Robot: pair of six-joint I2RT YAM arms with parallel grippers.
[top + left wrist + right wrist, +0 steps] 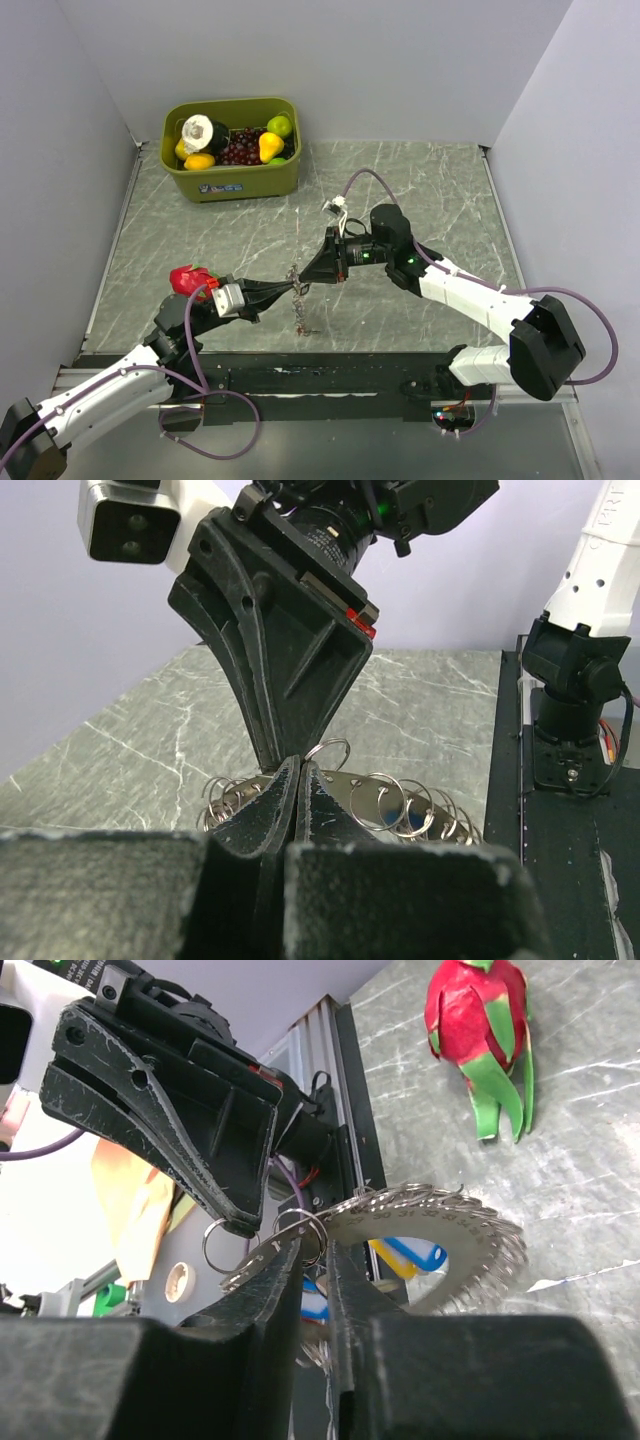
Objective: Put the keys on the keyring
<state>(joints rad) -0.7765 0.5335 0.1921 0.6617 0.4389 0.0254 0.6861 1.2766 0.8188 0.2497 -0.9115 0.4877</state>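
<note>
**Keyring held between both hands, threading not yet begun**

Found the keyring, a grey numbered plate fringed with small split rings, held clear of the tabletop, near the dragon fruit on its right-arm side. Saw the left hand closed tight on the plate's edge. Saw the right hand at a narrow slit, with the plate's end and one split ring between its fingers. Took that for a grip, though not beyond doubt. Noted both hands tip to tip at the same end of the plate.

Made out keys with blue and yellow heads just under the keyring, on its side away from the dragon fruit. Could not tell whether threaded on already or only lying below.

Judged the step in hand as steadying the keyring and singling out one split ring, with no key in either hand. Reckoned the next move to call for one hand firm on the plate and the other freed to fetch a key and feed its hole past the ring's split end. Expected fiddly work: thin springy wire, crowded rings, little room between the fingertips.
</note>
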